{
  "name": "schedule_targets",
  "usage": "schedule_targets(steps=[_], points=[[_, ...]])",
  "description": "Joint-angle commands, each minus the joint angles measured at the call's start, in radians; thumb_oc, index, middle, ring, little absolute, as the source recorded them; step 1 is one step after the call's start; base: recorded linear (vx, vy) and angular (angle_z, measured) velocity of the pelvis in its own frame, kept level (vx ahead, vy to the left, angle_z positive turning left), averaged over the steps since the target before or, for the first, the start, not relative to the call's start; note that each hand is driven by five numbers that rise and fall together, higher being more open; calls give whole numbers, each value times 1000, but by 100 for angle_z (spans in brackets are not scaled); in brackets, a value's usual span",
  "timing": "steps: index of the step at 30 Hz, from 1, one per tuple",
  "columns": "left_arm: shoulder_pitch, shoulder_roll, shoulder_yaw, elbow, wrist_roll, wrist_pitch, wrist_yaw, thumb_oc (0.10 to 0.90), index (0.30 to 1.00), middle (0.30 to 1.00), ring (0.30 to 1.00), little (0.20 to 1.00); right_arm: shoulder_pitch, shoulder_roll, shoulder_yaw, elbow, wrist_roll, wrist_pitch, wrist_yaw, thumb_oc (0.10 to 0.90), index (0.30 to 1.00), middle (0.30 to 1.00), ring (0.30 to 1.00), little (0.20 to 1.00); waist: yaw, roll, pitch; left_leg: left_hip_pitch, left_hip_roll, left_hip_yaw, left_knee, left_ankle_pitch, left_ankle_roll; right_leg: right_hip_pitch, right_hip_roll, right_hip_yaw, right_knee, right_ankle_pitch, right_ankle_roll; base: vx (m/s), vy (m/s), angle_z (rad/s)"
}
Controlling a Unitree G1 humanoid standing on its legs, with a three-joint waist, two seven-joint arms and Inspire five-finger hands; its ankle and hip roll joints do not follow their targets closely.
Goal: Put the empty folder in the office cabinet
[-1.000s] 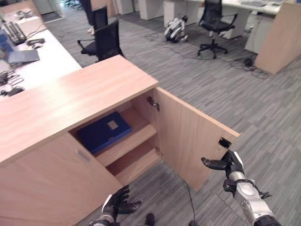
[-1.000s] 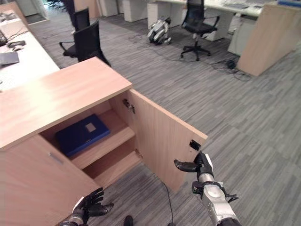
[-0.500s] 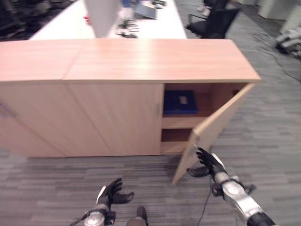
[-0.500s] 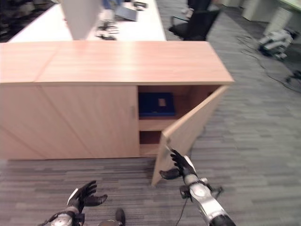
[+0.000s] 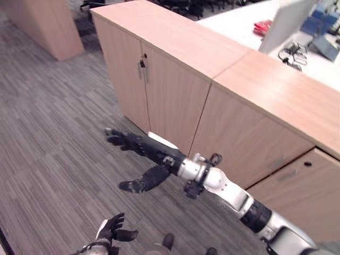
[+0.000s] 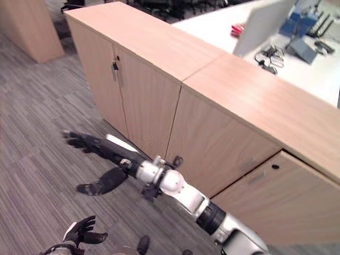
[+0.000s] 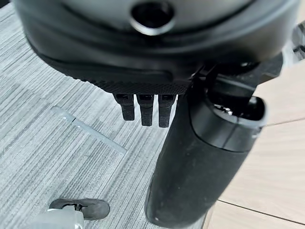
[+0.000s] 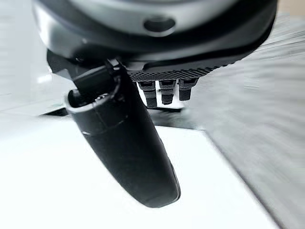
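Left hand (image 5: 112,229): low at the near edge of the head views, above grey carpet (image 5: 48,138); fingers spread and relaxed, holding nothing.
Right hand (image 5: 123,140): stretched out across the carpet toward the cabinets on a long silver arm; fingers straight and extended, nothing carried. Own wrist view shows straight fingers and thumb, empty.
White strip (image 5: 162,141): part of the right hand, the panel on its back.
Office cabinet (image 5: 175,95): row of wooden units, every visible door shut; key in the lock (image 5: 142,64) on the far unit.
Desk (image 6: 297,69): white, behind the cabinets, cluttered with cables and small items.
Folder: not locatable; in neither hand, not on the floor or cabinet top. Judged either inside behind a shut door or out of frame.
Progress: judged at or near completion if the folder is shelved; not confirmable from here. Remaining: arm withdrawal at most.
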Motion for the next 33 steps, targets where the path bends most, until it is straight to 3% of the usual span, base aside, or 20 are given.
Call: schedule_targets(steps=[1, 2, 4, 6, 7, 11, 17, 26, 33], points=[[-74, -41, -23, 13, 44, -65, 6, 800, 900, 900, 900, 900, 56, -99, -119, 23, -56, -46, -54, 800, 900, 900, 900, 900, -52, 93, -29, 8, 85, 67, -10, -93, -69, 135, 52, -37, -28, -75, 38, 14, -4, -10], [-74, -41, -23, 13, 44, -65, 6, 800, 900, 900, 900, 900, 56, -99, -119, 23, -56, -46, -54, 800, 900, 900, 900, 900, -52, 93, -29, 8, 85, 67, -10, -93, -69, 135, 52, -37, -28, -75, 38, 34, -31, -58], [-50, -56, -7, -2, 46, -62, -1, 800, 900, 900, 900, 900, 250, -111, -224, 240, -244, -24, -114, 800, 900, 900, 900, 900, -92, 106, -37, 20, 86, 76, -10, -103, -70, 158, 58, -10, -71, -63, 39, 63, -58, -75], [-40, -63, -4, -5, 44, -60, 0, 800, 900, 900, 900, 900, 316, -94, -289, 380, -321, -10, -171, 800, 900, 900, 900, 900, -115, 114, -38, 31, 89, 85, -10, -109, -71, 170, 61, 0, -85, -62, 39, 46, -48, -19], [-40, -63, -4, -5, 44, -60, 0, 800, 900, 900, 900, 900, 316, -93, -289, 380, -321, -11, -171, 800, 900, 900, 900, 900, -116, 113, -40, 27, 88, 84, -10, -107, -71, 167, 60, -1, -85, -60, 40, 44, -68, -19], [-46, -74, -12, 11, 27, -43, -2, 800, 900, 900, 900, 900, 393, -7, -464, 766, -308, 31, -284, 800, 900, 900, 900, 900, -177, 134, -46, 56, 95, 105, -10, -120, -74, 179, 68, 22, -93, -70, 34, 57, -69, -40], [-57, -87, -24, 35, 27, -28, 0, 800, 900, 900, 900, 900, 388, 14, -561, 1047, -267, 58, -338, 800, 900, 900, 900, 900, -206, 157, -38, 85, 108, 136, -10, -131, -80, 192, 77, 39, -93, -82, 29, 43, -91, -25], [-54, -120, -50, 114, 63, -12, -4, 800, 900, 900, 900, 900, 378, 14, -590, 1134, -246, 70, -349, 800, 900, 900, 900, 900, -240, 192, -32, 108, 119, 184, -10, -135, -86, 198, 84, 58, -93, -90, 27, 23, -32, -7], [-68, -132, -74, 150, 106, -6, 11, 800, 900, 900, 900, 900, 368, 14, -583, 1129, -238, 68, -346, 800, 900, 900, 900, 900, -254, 195, -30, 116, 121, 191, -10, -138, -88, 205, 85, 58, -93, -92, 24, 16, -21, -8]])
